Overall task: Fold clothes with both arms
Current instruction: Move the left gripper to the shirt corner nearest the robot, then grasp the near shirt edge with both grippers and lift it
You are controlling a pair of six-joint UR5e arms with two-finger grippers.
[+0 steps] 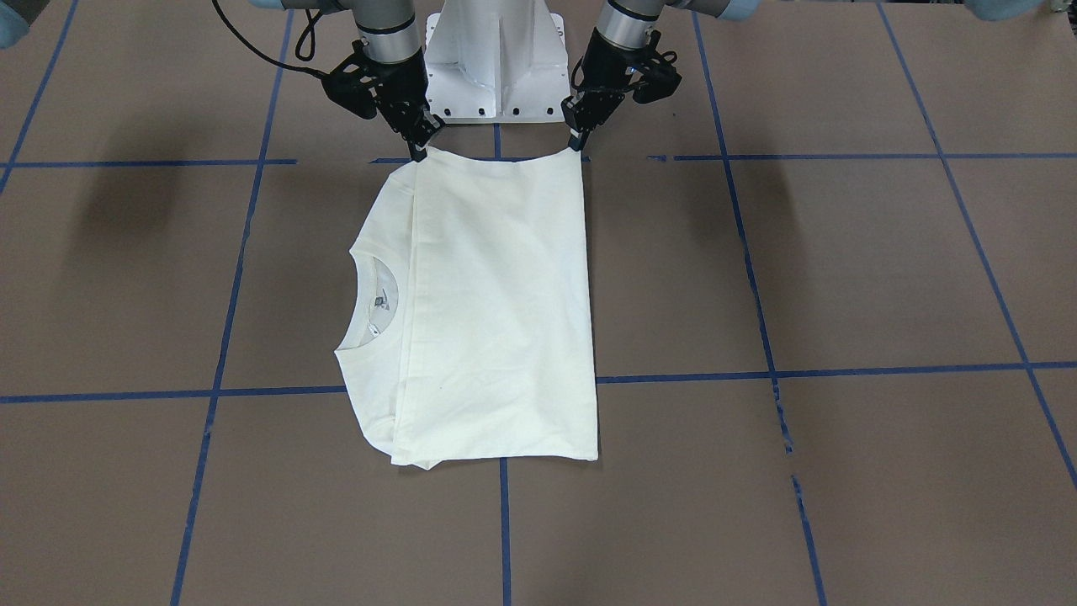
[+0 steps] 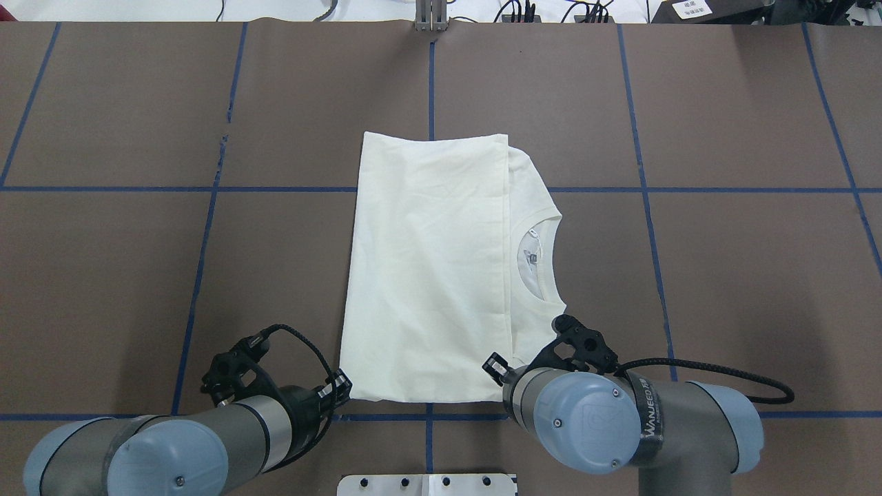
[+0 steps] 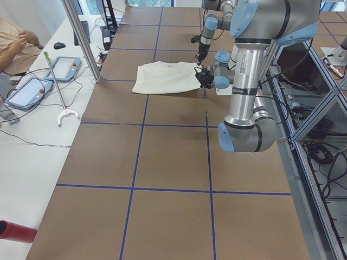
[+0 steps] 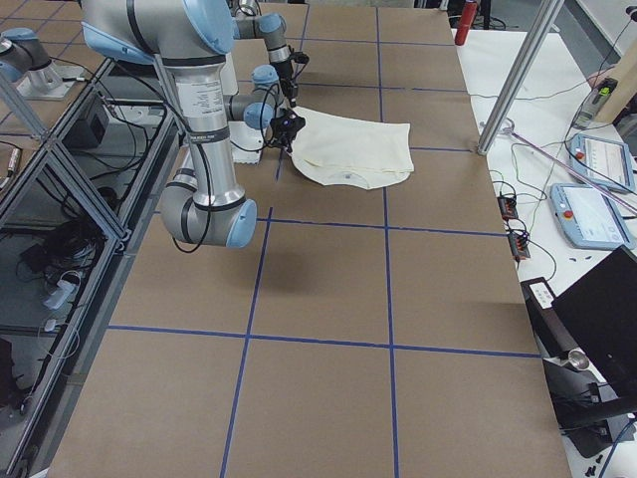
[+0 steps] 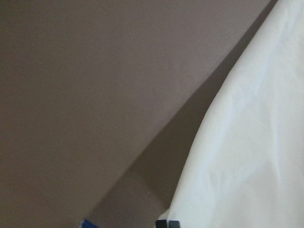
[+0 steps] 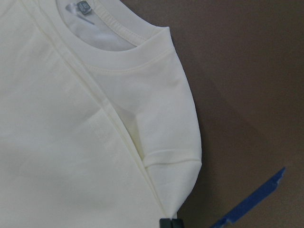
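View from behind the robot, left to right.

Left gripper (image 2: pixel 342 387) is at the shirt's 7 o'clock corner. Its tips are pressed together, pinching the cloth edge, and the left wrist cam shows the same.

Shirt (image 2: pixel 427 269) is cream and lies mid-table (image 2: pixel 138 275), folded. A big plain panel is lapped over the body. The panel's free edge runs 12 to 6 and stops just short of the collar (image 2: pixel 544 258).

Collar is ribbed, on the shirt's 3 o'clock side. Tag (image 2: pixel 531 257) sits inside the neck with a small dark mark, too small to read. Folded shoulders poke out at 1 and 5 o'clock.

Right gripper (image 1: pixel 418 150) is at the 5 o'clock corner by the shoulder fold. Its tips are together, nipping the panel's corner.

Right arm (image 2: pixel 679 420) has a band reading "WANJEED"; further letters are unclear.

Blue tape (image 2: pixel 207 189) grids the table.
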